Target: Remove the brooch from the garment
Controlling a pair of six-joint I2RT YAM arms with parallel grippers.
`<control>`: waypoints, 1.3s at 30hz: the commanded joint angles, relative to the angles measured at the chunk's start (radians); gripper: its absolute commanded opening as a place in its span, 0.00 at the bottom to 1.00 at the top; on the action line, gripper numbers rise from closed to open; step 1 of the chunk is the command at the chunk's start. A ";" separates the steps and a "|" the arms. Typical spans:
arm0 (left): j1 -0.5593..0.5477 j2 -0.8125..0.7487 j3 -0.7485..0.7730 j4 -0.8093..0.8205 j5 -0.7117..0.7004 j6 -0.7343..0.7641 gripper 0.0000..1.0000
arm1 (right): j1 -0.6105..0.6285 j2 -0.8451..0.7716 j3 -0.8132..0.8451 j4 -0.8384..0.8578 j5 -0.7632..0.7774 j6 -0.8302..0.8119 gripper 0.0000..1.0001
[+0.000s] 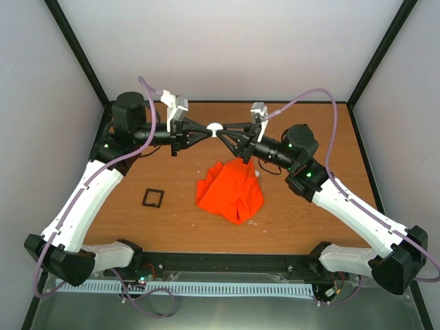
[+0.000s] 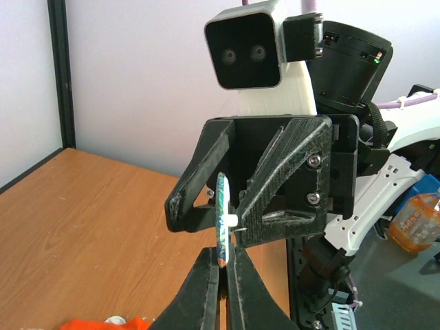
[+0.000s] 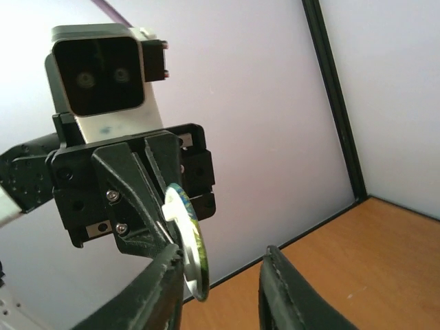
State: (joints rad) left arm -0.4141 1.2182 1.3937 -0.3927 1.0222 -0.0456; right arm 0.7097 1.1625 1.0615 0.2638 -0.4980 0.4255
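- The orange garment (image 1: 230,191) is seen heaped on the worktop (image 1: 309,213), below both arms.
- The left gripper (image 2: 221,253) is clamped on the edge of the brooch (image 3: 185,237), up in the air. The right gripper (image 3: 223,254) is held apart, one finger just beside the disc.
- The brooch looks freed already, so probably a handover to the right gripper is called for next.
- Its pin and backing can't really be made out.

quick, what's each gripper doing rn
left gripper: closed on the brooch
right gripper: open, jaws apart, gripping nothing
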 commanded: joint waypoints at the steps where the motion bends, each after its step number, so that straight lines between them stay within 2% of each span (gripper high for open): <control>1: -0.002 -0.009 0.012 -0.003 0.018 0.038 0.01 | 0.007 0.013 0.010 -0.037 0.051 -0.004 0.33; 5: -0.002 -0.010 0.013 -0.002 0.021 0.030 0.01 | 0.005 -0.006 -0.002 0.010 0.033 -0.008 0.37; 13: -0.002 0.004 0.009 -0.006 0.024 -0.040 0.01 | 0.004 0.001 -0.011 0.137 -0.058 0.060 0.32; 16: -0.002 0.010 0.017 -0.023 0.030 -0.051 0.01 | -0.007 -0.002 -0.012 0.170 -0.089 0.088 0.19; 19: -0.001 0.009 0.019 -0.033 0.027 -0.047 0.01 | -0.018 -0.001 0.006 0.138 -0.108 0.085 0.07; 21: -0.002 0.009 0.021 -0.033 0.028 -0.048 0.01 | -0.024 0.005 0.027 0.087 -0.115 0.075 0.03; 23: -0.002 0.012 0.026 -0.036 0.030 -0.050 0.01 | -0.029 0.013 0.039 0.050 -0.130 0.073 0.03; 27: -0.002 0.026 0.043 -0.057 0.038 -0.045 0.01 | -0.038 0.035 0.072 -0.007 -0.180 0.083 0.15; 28: -0.002 0.029 0.046 -0.062 0.038 -0.045 0.01 | -0.039 0.040 0.078 -0.015 -0.192 0.083 0.13; 29: -0.002 0.031 0.048 -0.065 0.037 -0.046 0.01 | -0.040 0.043 0.081 -0.017 -0.198 0.083 0.06; 30: -0.002 0.032 0.050 -0.064 0.037 -0.048 0.03 | -0.043 0.042 0.080 -0.010 -0.200 0.088 0.03; 31: -0.002 0.032 0.051 -0.065 0.039 -0.051 0.10 | -0.046 0.038 0.076 0.000 -0.198 0.093 0.03; 33: -0.002 0.031 0.050 -0.065 0.052 -0.057 0.45 | -0.054 0.017 0.043 0.055 -0.172 0.119 0.03; 34: -0.002 0.029 0.049 -0.064 0.063 -0.058 0.52 | -0.058 0.005 0.022 0.096 -0.165 0.138 0.03; 37: -0.002 0.021 0.039 -0.058 0.085 -0.064 0.55 | -0.073 -0.016 -0.026 0.217 -0.164 0.209 0.03; 39: -0.002 0.012 0.026 -0.035 0.103 -0.082 0.52 | -0.076 -0.017 -0.054 0.293 -0.174 0.251 0.03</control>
State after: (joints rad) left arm -0.4141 1.2480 1.4014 -0.4484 1.0763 -0.0986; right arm 0.6483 1.1728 1.0534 0.3717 -0.6643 0.5770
